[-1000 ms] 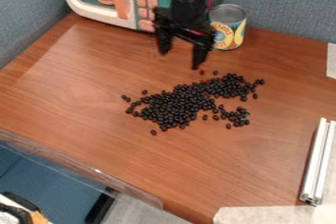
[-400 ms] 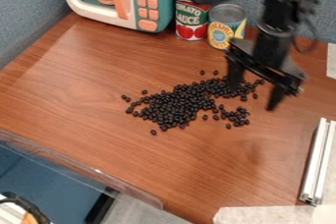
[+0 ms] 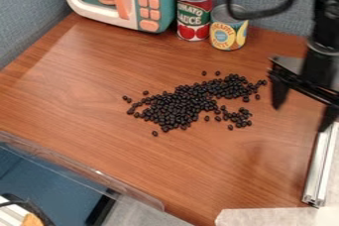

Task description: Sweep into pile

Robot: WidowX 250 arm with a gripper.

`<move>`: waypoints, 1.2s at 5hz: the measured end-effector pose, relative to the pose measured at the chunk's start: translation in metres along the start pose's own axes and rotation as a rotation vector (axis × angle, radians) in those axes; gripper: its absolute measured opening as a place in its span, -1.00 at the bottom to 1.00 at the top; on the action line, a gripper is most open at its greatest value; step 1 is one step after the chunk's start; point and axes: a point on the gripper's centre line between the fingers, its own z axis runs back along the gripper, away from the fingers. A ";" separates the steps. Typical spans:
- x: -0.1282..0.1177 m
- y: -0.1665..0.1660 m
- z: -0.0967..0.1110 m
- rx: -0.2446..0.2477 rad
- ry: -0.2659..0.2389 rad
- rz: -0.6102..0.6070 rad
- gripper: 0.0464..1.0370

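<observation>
Black beans point(image 3: 173, 108): could scatter wide if struck too fast;
Pincer point(image 3: 300, 119): open and empty; beans might slip through its gap.

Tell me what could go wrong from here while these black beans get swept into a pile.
First, the tool stands with its fingers spread, so beans could slip through the gap instead of being pushed together.

Second, one finger appears right by the far end of the metal rail; a low move there might bump it.

Third, loose beans, like the one off the near side, could be missed or roll farther away.
</observation>
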 end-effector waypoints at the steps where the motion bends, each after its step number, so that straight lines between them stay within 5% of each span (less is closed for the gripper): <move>1: 0.000 -0.025 -0.006 -0.023 -0.005 -0.008 0.93; 5: -0.021 -0.039 -0.038 0.055 0.102 0.072 0.93; 6: -0.021 -0.050 -0.046 0.038 0.111 0.078 0.93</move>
